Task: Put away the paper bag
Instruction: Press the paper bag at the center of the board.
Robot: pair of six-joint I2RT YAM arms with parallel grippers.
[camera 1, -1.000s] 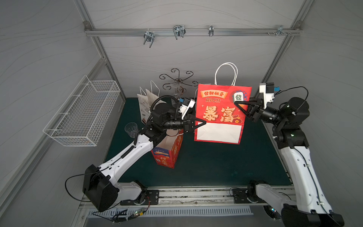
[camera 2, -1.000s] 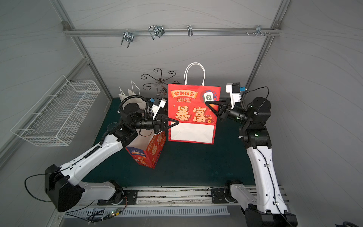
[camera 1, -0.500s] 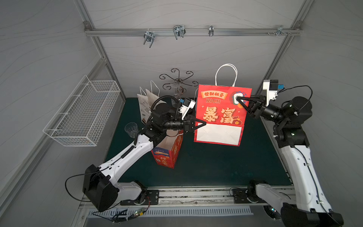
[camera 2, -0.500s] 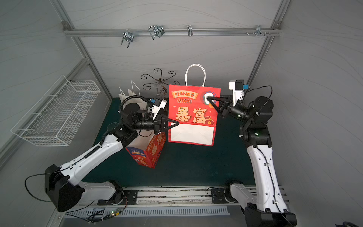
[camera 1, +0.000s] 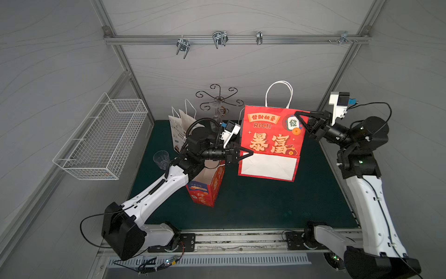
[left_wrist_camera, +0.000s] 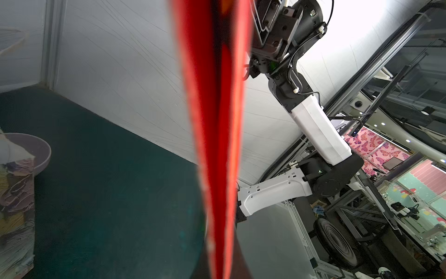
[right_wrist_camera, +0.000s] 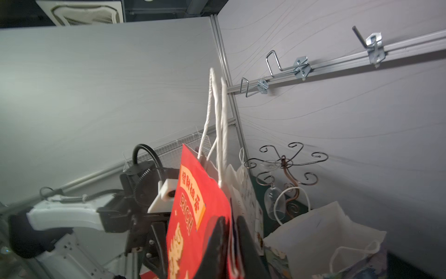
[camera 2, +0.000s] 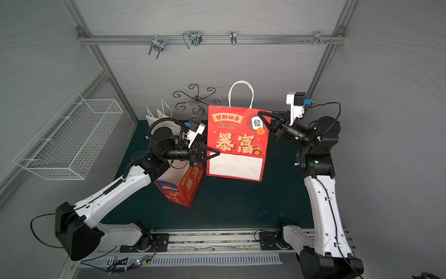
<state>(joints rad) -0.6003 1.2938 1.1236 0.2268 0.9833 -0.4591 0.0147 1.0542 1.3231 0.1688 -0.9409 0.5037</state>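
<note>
Since the preceding frame, right gripper has closed onto the upper side edge of the red paper bag; left gripper stays pinched on the opposite edge, lower down. Bag is held flat and upright below the hook rail, with its handles standing free beneath that rail. Open the right gripper to let go of the bag's edge, keeping the left one still.

Green mat under small red bag
</note>
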